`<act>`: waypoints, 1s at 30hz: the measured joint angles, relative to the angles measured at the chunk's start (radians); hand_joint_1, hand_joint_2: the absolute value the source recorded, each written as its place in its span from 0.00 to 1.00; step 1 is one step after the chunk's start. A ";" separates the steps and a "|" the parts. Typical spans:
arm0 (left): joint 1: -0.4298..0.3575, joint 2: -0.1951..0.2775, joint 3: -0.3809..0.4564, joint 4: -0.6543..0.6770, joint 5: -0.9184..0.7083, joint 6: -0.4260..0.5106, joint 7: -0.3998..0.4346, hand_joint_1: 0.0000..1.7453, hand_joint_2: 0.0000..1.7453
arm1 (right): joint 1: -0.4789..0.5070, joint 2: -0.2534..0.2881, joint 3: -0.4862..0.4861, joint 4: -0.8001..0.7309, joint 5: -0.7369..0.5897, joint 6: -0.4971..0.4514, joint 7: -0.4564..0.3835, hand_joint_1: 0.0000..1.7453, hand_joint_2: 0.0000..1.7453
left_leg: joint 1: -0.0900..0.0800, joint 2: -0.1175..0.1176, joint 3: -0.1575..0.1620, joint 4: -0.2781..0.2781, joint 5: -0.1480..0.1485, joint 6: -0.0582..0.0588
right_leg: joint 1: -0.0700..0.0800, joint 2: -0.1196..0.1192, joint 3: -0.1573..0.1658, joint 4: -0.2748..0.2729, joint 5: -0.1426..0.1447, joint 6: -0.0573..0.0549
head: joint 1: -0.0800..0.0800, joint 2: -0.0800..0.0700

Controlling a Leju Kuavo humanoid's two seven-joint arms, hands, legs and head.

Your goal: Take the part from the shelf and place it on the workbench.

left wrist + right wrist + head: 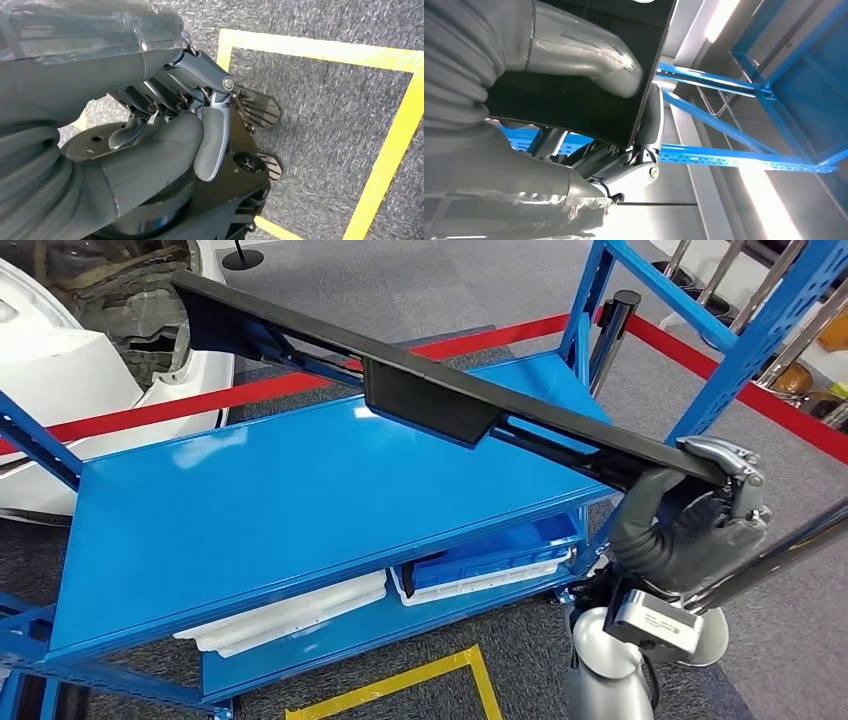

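Black part [430,390] gripped by right hand [715,505] above blue shelf [300,500].

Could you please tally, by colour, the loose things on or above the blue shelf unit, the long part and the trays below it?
Black: 1, the long black part, held at one end by the right hand above the blue shelf.
Blue: 1, the blue tray on the lower level.
White: at least 2, the white tray under it and the white stack beside it.
Total: at least 4.

Black part [430,390], blue shelf [300,490], grey speckled carpet [325,100] with yellow floor lines [320,47].
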State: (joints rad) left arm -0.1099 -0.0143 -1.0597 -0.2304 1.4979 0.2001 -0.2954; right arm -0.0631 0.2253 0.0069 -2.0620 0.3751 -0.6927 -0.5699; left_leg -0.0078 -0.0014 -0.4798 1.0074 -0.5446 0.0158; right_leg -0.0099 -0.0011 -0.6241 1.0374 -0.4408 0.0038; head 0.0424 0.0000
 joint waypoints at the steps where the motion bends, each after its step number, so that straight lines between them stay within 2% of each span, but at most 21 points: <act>1: 0.000 0.000 0.000 0.000 0.000 -0.002 -0.001 1.00 1.00 | 0.003 -0.001 -0.001 -0.003 0.011 0.000 0.011 1.00 1.00 | 0.002 0.003 -0.004 -0.005 0.008 0.004 | -0.001 0.000 -0.003 0.003 -0.003 0.006 | 0.000 0.000; 2: 0.000 -0.001 0.000 0.000 0.000 -0.004 0.002 1.00 1.00 | 0.006 -0.003 -0.001 -0.008 0.023 0.000 0.025 1.00 1.00 | 0.004 0.005 -0.010 -0.009 0.018 0.010 | -0.001 0.001 -0.010 0.017 -0.019 0.012 | 0.002 0.000; 3: -0.001 -0.001 0.000 0.000 0.000 -0.005 0.007 1.00 1.00 | 0.009 -0.007 -0.001 -0.013 0.038 0.000 0.041 1.00 1.00 | 0.007 0.008 -0.019 -0.013 0.028 0.016 | -0.001 0.001 -0.022 0.048 -0.053 0.017 | 0.004 0.000; 5: 0.000 -0.001 0.000 0.000 -0.002 -0.005 0.022 1.00 1.00 | 0.014 -0.017 -0.002 -0.023 0.067 0.000 0.071 1.00 1.00 | 0.005 0.012 -0.042 -0.010 0.042 0.025 | -0.002 0.001 -0.054 0.159 -0.145 0.023 | 0.010 0.000; 6: 0.000 -0.002 0.000 0.000 -0.003 -0.005 0.028 1.00 1.00 | 0.017 -0.023 -0.002 -0.027 0.079 0.000 0.083 1.00 1.00 | 0.004 0.013 -0.054 -0.006 0.048 0.028 | -0.002 0.001 -0.066 0.216 -0.177 0.025 | 0.011 0.000; 8: 0.000 -0.003 0.000 0.001 -0.005 -0.005 0.036 1.00 1.00 | 0.022 -0.031 -0.002 -0.033 0.092 0.000 0.097 1.00 1.00 | 0.003 0.014 -0.075 0.001 0.057 0.028 | -0.003 0.001 -0.069 0.277 -0.193 0.028 | 0.012 0.000; 13: 0.000 -0.004 0.000 0.001 -0.006 -0.005 0.039 1.00 1.00 | 0.024 -0.035 -0.002 -0.035 0.097 0.000 0.102 1.00 1.00 | 0.003 0.014 -0.085 0.005 0.061 0.028 | -0.003 0.001 -0.058 0.280 -0.180 0.028 | 0.013 0.000; 14: 0.000 -0.005 0.000 0.001 -0.006 -0.004 0.043 1.00 1.00 | 0.024 -0.037 -0.002 -0.037 0.100 0.000 0.106 1.00 1.00 | 0.003 0.014 -0.089 0.007 0.062 0.027 | -0.003 0.001 -0.045 0.264 -0.168 0.028 | 0.014 0.000; 15: 0.000 -0.006 0.000 0.001 -0.007 -0.002 0.049 1.00 1.00 | 0.024 -0.039 -0.002 -0.039 0.104 0.000 0.110 1.00 1.00 | 0.002 0.014 -0.094 0.011 0.064 0.026 | -0.003 0.001 -0.023 0.233 -0.150 0.026 | 0.015 0.000; 16: 0.000 -0.009 0.000 0.001 -0.008 0.001 0.064 1.00 1.00 | 0.024 -0.045 -0.002 -0.046 0.114 0.000 0.120 1.00 1.00 | 0.002 0.014 -0.105 0.018 0.069 0.022 | 0.000 0.001 0.024 0.159 -0.133 0.021 | 0.016 0.000; 17: 0.000 -0.012 0.000 0.001 -0.009 0.005 0.080 1.00 1.00 | 0.024 -0.051 -0.002 -0.055 0.125 0.000 0.132 1.00 1.00 | 0.002 0.014 -0.116 0.023 0.077 0.015 | 0.003 0.001 0.068 0.085 -0.114 0.015 | 0.017 0.000; 19: 0.000 -0.019 0.000 0.001 -0.007 0.012 0.103 1.00 1.00 | 0.025 -0.062 -0.002 -0.069 0.139 0.000 0.150 1.00 1.00 | 0.000 0.011 -0.134 0.034 0.089 -0.001 | 0.005 -0.001 0.120 -0.028 -0.097 -0.001 | 0.019 0.000; 20: 0.000 -0.020 0.000 0.002 -0.006 0.013 0.104 1.00 1.00 | 0.024 -0.065 -0.002 -0.071 0.138 0.000 0.153 1.00 1.00 | 0.000 0.008 -0.140 0.042 0.080 -0.008 | 0.003 -0.003 0.114 -0.034 -0.088 -0.007 | 0.018 0.000; 21: 0.000 -0.020 0.000 0.002 -0.004 0.013 0.102 1.00 1.00 | 0.023 -0.067 -0.001 -0.071 0.135 0.000 0.152 1.00 1.00 | 0.001 0.005 -0.149 0.067 0.052 -0.014 | -0.002 -0.006 0.108 -0.039 -0.079 -0.015 | 0.014 0.000; 22: 0.001 -0.020 0.000 0.003 -0.002 0.013 0.099 1.00 1.00 | 0.022 -0.069 0.000 -0.071 0.130 0.000 0.149 1.00 1.00 | 0.004 0.003 -0.162 0.110 0.010 -0.021 | -0.005 -0.008 0.099 -0.042 -0.070 -0.020 | 0.010 0.000; 24: 0.001 -0.020 0.000 0.003 0.001 0.012 0.090 1.00 1.00 | 0.020 -0.073 0.003 -0.071 0.119 0.000 0.142 1.00 1.00 | 0.011 0.003 -0.191 0.227 -0.075 -0.030 | -0.005 -0.009 0.076 -0.036 -0.056 -0.025 | 0.002 0.000; 25: 0.001 -0.020 0.000 0.003 0.002 0.011 0.084 1.00 1.00 | 0.018 -0.074 0.004 -0.071 0.115 0.000 0.138 1.00 1.00 | 0.014 0.003 -0.197 0.274 -0.096 -0.033 | -0.006 -0.010 0.062 -0.032 -0.051 -0.023 | 0.001 0.000; 26: 0.001 -0.020 0.000 0.004 0.003 0.010 0.077 1.00 1.00 | 0.016 -0.075 0.006 -0.070 0.111 0.000 0.134 1.00 1.00 | 0.017 0.003 -0.188 0.293 -0.097 -0.035 | -0.007 -0.011 0.049 -0.026 -0.045 -0.021 | 0.001 0.000; 27: 0.001 -0.020 0.000 0.004 0.005 0.009 0.070 1.00 1.00 | 0.012 -0.077 0.008 -0.069 0.107 0.000 0.130 1.00 1.00 | 0.019 0.003 -0.165 0.279 -0.080 -0.036 | -0.008 -0.012 0.036 -0.020 -0.040 -0.018 | 0.000 0.000; 29: 0.000 -0.021 0.000 0.005 0.009 0.007 0.051 1.00 1.00 | 0.002 -0.080 0.012 -0.065 0.096 0.000 0.120 1.00 1.00 | 0.022 0.003 -0.083 0.163 -0.028 -0.038 | -0.013 -0.011 0.012 -0.007 -0.032 -0.009 | 0.000 0.000; 30: -0.001 -0.023 0.001 0.005 0.011 0.006 0.040 1.00 1.00 | -0.003 -0.081 0.014 -0.063 0.091 0.000 0.115 1.00 1.00 | 0.020 0.000 -0.046 0.099 -0.015 -0.038 | -0.014 -0.012 0.003 0.000 -0.027 -0.003 | -0.001 0.000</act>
State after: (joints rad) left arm -0.1107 -0.0373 -1.0591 -0.2255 1.5090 0.2056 -0.2552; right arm -0.0665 0.1441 0.0213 -2.1253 0.4661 -0.6925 -0.4546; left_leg 0.0125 -0.0011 -0.5258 1.1064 -0.5599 -0.0220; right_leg -0.0234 -0.0126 -0.6214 1.0369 -0.4681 0.0006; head 0.0410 0.0000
